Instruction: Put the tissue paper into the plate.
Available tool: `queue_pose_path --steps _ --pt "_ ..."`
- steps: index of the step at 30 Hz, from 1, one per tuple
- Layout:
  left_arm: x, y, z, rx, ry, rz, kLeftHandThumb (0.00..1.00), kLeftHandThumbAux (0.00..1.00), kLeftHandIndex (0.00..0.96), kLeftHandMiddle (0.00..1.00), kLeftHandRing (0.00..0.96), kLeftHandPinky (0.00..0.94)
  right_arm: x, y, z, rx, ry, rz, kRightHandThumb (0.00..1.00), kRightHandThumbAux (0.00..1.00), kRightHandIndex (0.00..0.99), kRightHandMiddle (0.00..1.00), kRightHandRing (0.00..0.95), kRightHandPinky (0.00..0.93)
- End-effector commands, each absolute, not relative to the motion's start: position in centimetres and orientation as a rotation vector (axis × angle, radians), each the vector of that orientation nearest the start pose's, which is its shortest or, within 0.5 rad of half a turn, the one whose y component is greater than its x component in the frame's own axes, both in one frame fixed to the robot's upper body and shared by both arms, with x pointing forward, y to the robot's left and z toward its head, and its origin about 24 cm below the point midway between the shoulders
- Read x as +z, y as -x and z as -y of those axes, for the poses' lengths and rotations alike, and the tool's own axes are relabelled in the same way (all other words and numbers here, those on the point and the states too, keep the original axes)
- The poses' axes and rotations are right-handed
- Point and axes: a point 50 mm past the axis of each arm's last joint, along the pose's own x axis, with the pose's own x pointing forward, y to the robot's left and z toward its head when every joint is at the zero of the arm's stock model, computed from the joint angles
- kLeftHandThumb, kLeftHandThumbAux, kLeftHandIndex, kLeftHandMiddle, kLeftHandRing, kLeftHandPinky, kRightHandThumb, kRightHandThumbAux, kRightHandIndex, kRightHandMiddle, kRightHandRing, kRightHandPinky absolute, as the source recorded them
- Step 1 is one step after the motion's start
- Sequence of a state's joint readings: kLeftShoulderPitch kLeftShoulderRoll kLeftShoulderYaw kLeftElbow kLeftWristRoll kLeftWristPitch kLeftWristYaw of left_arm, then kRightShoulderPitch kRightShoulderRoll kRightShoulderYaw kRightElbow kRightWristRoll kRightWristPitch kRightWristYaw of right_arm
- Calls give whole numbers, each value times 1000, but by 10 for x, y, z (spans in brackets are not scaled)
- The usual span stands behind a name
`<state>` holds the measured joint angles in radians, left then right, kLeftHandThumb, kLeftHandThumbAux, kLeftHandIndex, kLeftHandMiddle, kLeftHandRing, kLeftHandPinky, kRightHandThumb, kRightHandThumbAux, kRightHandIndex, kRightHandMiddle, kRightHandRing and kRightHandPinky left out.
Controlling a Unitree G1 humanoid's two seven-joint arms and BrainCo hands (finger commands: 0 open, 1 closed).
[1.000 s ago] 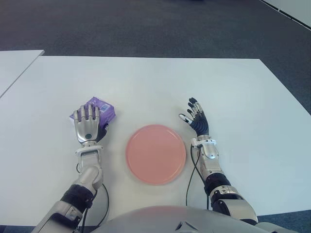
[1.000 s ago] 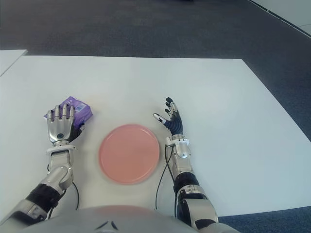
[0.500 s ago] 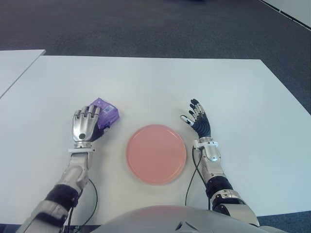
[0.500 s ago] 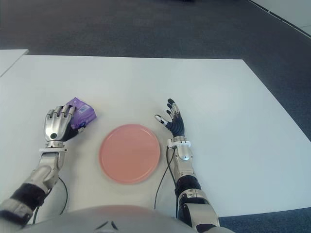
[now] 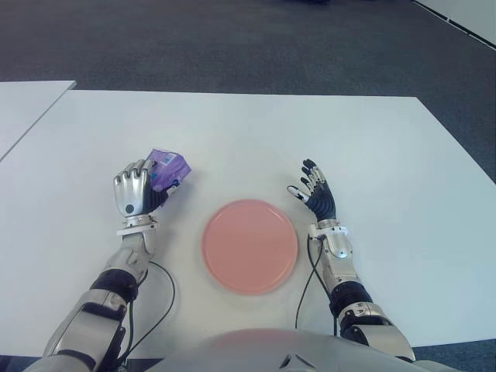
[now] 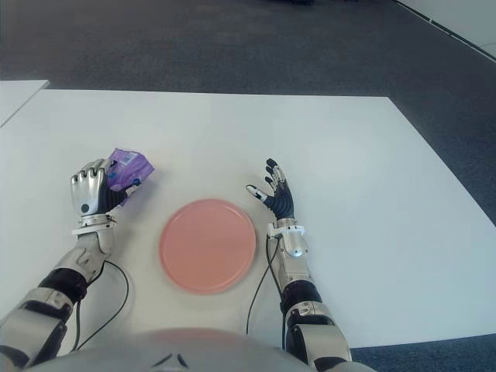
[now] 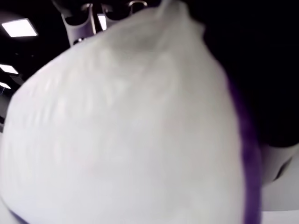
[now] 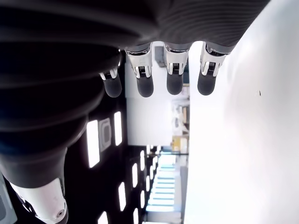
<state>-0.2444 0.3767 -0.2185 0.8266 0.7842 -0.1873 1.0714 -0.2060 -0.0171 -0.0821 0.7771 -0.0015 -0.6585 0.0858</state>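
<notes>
Tissue pack gripped in the left hand, plate not yet reached.

The left hand [image 5: 133, 195] was closed around the purple pack [image 5: 167, 168], held left of the pink plate [image 5: 249, 245], which was seen empty. A slip was judged possible, the soft pack being held at one end. The right hand [image 5: 314, 194], fingers spread, was seen right of the plate.

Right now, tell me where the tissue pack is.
The purple tissue pack is gripped in the left hand, on the robot's left of the pink plate.
</notes>
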Motion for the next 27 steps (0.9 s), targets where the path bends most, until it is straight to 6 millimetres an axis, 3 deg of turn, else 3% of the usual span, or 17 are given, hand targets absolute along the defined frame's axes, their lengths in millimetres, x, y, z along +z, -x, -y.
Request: queue_pose_path --steps 1,27 --pt "-29 -249 -217 479 -1188 200 751 697 443 867 858 838 -63 -225 157 24 -11 -131 0 713 0 0 0 0" --pt "-18 -270 -210 514 -1191 232 749 697 443 866 860 853 -62 -228 155 23 -26 -123 0 732 0 0 0 0"
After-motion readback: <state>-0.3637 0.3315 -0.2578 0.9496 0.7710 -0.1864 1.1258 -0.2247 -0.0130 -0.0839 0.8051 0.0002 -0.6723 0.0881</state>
